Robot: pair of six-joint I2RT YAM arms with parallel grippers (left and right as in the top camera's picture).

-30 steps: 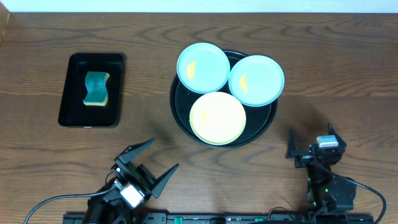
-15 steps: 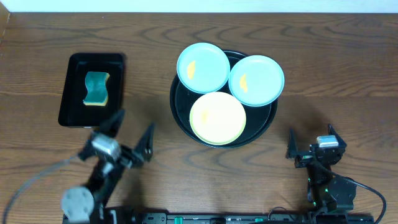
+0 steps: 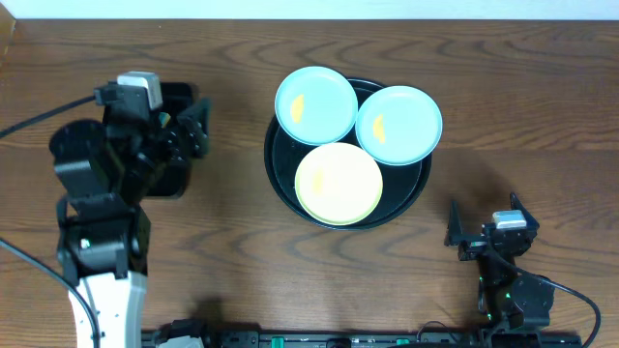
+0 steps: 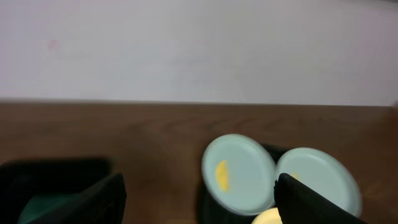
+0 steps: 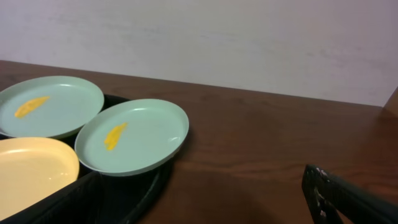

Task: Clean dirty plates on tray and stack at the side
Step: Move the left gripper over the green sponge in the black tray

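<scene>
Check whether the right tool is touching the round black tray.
Apart. The overhead view shows bare table between the right tool and the tray.

A dark wooden table [image 3: 542,126] meets a plain pale wall [image 5: 249,37].

A large round black tray with a raised rim [image 3: 279,184] sits mid-way across the dark wooden tabletop [image 3: 522,87]. On it lie three small round plates: a light blue plate [image 3: 324,97] at 11 o'clock, a second light blue plate [image 3: 406,121] at 2 o'clock, each with a yellow-orange smear, and a pale yellow plate [image 3: 338,183] at 6 o'clock, their edges touching or overlapping. At 9 o'clock the left hand [image 3: 182,135] hangs over a smaller rectangular black tray [image 3: 172,186]. At 4 o'clock the right hand [image 3: 484,220] rests with its jaws spread.
</scene>
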